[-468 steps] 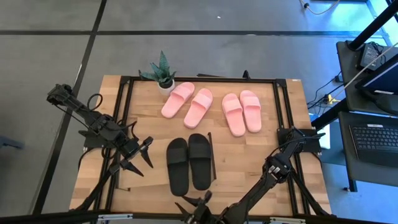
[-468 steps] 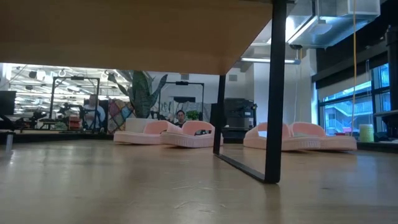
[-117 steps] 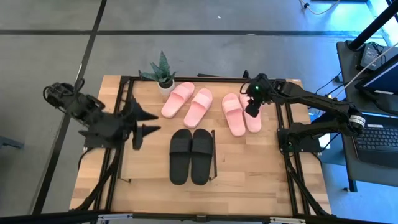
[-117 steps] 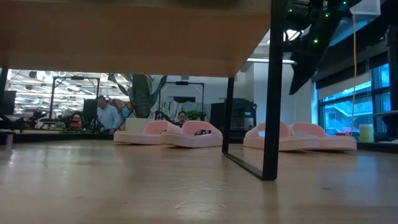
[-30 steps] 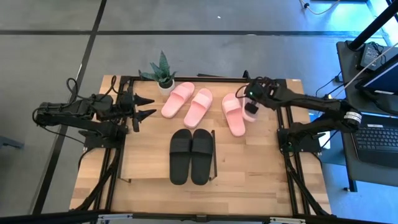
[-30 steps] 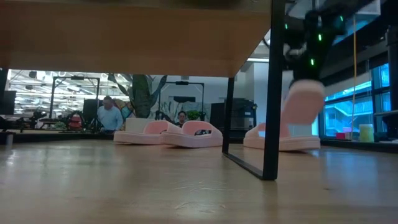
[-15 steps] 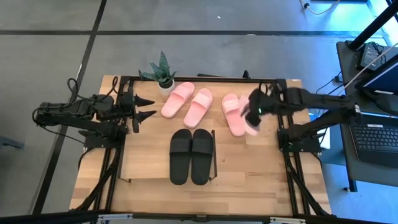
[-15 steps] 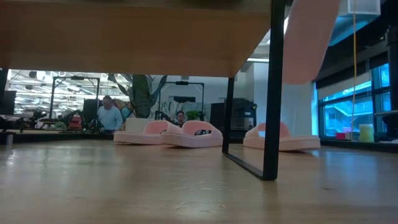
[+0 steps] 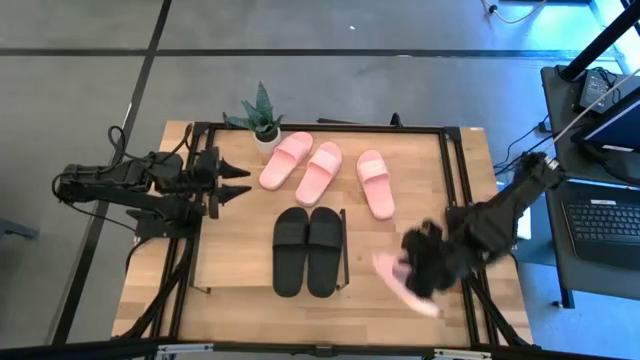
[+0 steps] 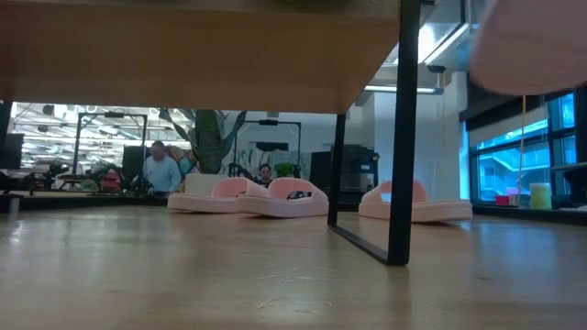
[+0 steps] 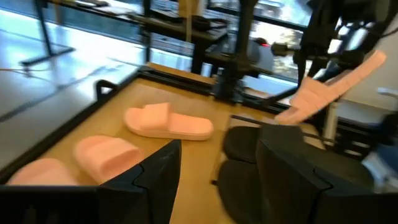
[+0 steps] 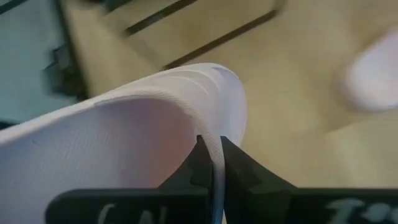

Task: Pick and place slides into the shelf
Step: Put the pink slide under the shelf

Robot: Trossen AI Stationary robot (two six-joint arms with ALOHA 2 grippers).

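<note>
My right gripper (image 9: 422,268) is shut on one pale pink slide (image 9: 392,276) and holds it in the air over the table's near right part. The low view shows this slide (image 10: 532,41) high at the right. Three other pink slides (image 9: 320,170) lie flat on their soles at the far side. The black pair (image 9: 305,252) lies on the shelf's light-wood board (image 10: 183,55), beside its black end frame (image 10: 404,128). My left gripper (image 9: 238,181) hovers open at the far left, pointing at the pink slides. My right gripper (image 12: 214,158) pinches a thin edge of the pink slide (image 12: 219,140) between its two fingers. I cannot tell whether that edge is strap or sole. The slide (image 11: 329,93) is lifted clear and hangs tilted below the fingers.
A small potted plant (image 9: 262,118) stands at the far edge next to the pink slides. A black frame (image 9: 320,127) runs around the tabletop. Bare wood lies between the black pair and the right edge. A person (image 10: 163,172) shows in the room beyond.
My right gripper has carried the pink slide up from beside its mate at the far right and swung it toward the table's near edge. The slide first lay flat and now sits tilted, higher in the low view.
</note>
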